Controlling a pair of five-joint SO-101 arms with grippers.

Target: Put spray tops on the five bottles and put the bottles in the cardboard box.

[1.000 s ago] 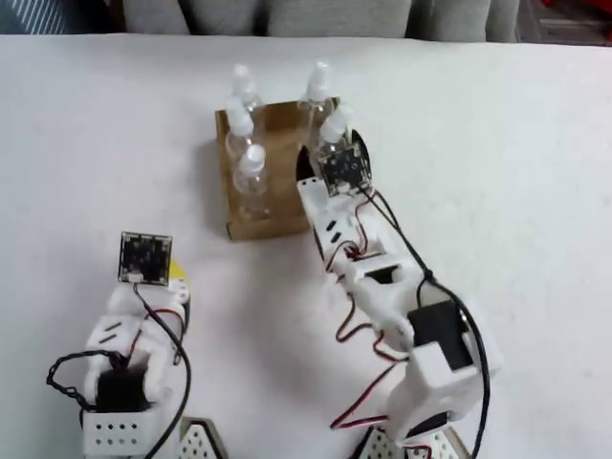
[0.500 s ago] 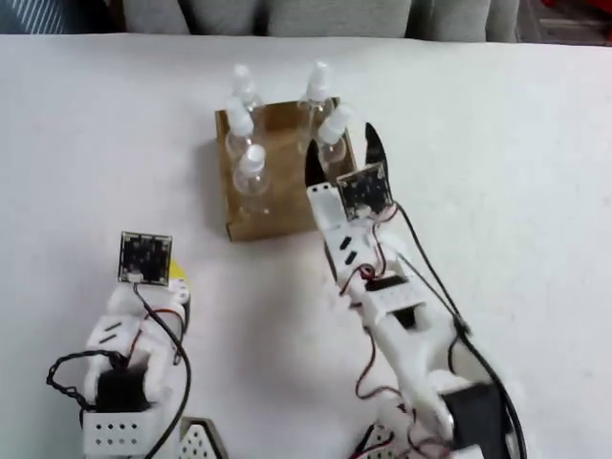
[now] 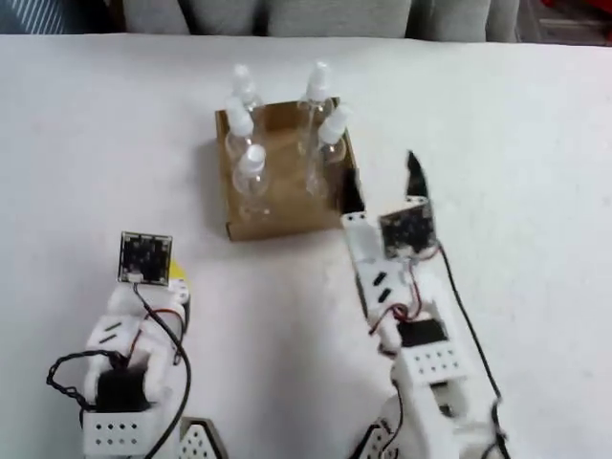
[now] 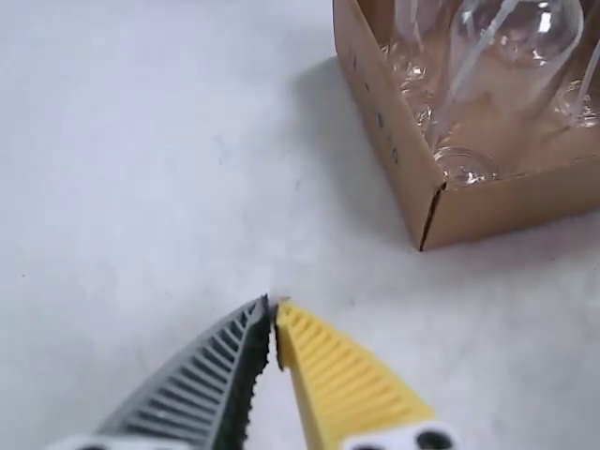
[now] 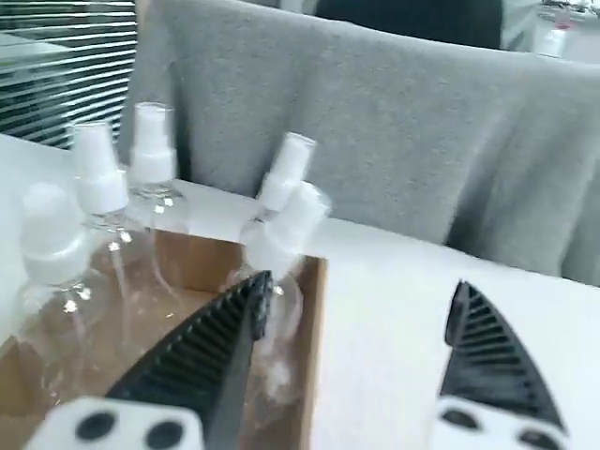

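Note:
The cardboard box [image 3: 234,206] stands at the table's far middle. Several clear bottles with white spray tops [image 3: 251,172] stand upright inside it. In the right wrist view the same bottles [image 5: 281,234] rise from the box [image 5: 178,258]. My right gripper [image 3: 382,182] hangs open just right of the box's near right corner, nothing between its black fingers [image 5: 483,342]. My left gripper [image 4: 273,319] is shut with nothing in it, low over the table near the front left; the box's corner [image 4: 427,211] lies beyond it.
A grey upholstered seat [image 5: 394,141] runs along the table's far edge. White tabletop [image 3: 516,143] stretches to the right of the box and to its left [image 3: 96,124].
My right gripper has let go of the bottle at the box's right side and drawn back toward the near right, out of the box. The left arm has stayed still.

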